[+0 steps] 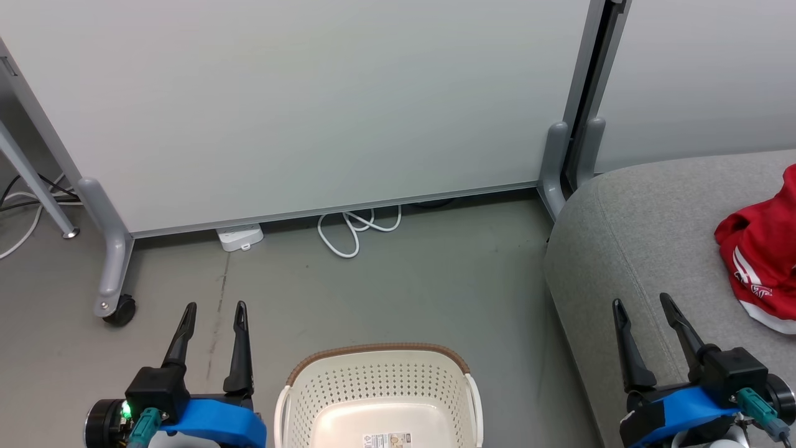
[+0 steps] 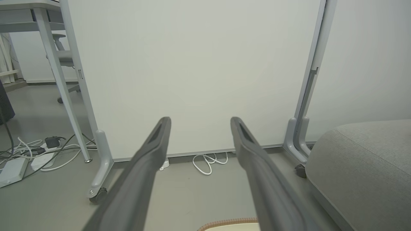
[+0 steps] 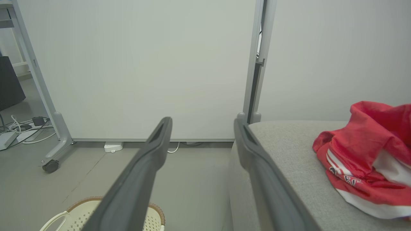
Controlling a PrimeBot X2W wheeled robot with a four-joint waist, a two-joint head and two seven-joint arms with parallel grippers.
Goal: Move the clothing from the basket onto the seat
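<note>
The clothing [image 1: 762, 255] on the seat [image 1: 634, 236] runs off the head view's right edge, its white print crumpled, unreadable. The basket [image 1: 379, 386] is chopped by the bottom edge, near side unseen, and its floor sticker [image 1: 387, 440] is too small to read.

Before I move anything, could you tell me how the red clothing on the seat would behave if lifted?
The clothing lies in crumpled folds on the seat, so it would probably hang limp and unfold. It looks like thin fabric, so likely light. A pinch on one fold might leave the rest trailing.
</note>
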